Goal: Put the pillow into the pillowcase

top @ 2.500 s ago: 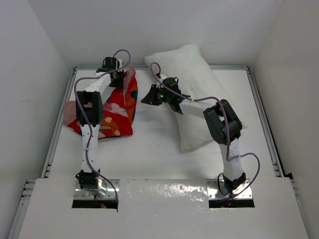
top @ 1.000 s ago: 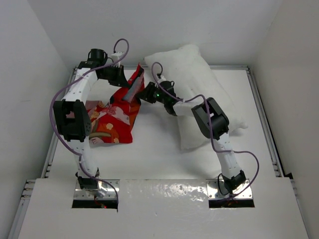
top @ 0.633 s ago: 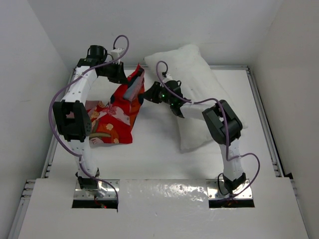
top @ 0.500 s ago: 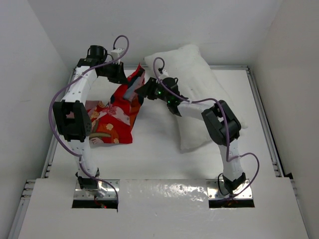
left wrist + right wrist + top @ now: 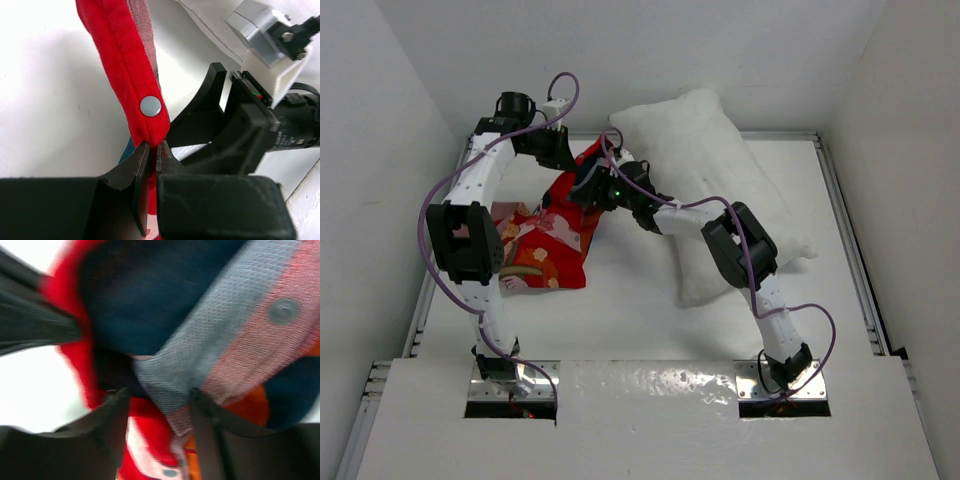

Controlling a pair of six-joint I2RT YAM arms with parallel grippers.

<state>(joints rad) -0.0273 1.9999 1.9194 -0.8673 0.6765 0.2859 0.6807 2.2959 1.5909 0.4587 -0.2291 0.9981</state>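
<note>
The red printed pillowcase lies at the left of the table, its open edge lifted. My left gripper is shut on the red hem beside a metal snap, with its jaws pinched on the cloth. My right gripper is open at the lifted mouth, and its fingers straddle the pinkish-grey inner flap with nothing gripped. The white pillow lies diagonally at the back right, under the right arm.
White walls close the table at the back and on both sides. A raised rail runs along the table's right edge. The right gripper's black body sits very close to my left fingers.
My right gripper has moved left from the pillow's edge into the lifted pillowcase mouth. Since 2.5 s ago my left gripper has raised the hem, and it now holds it still.
</note>
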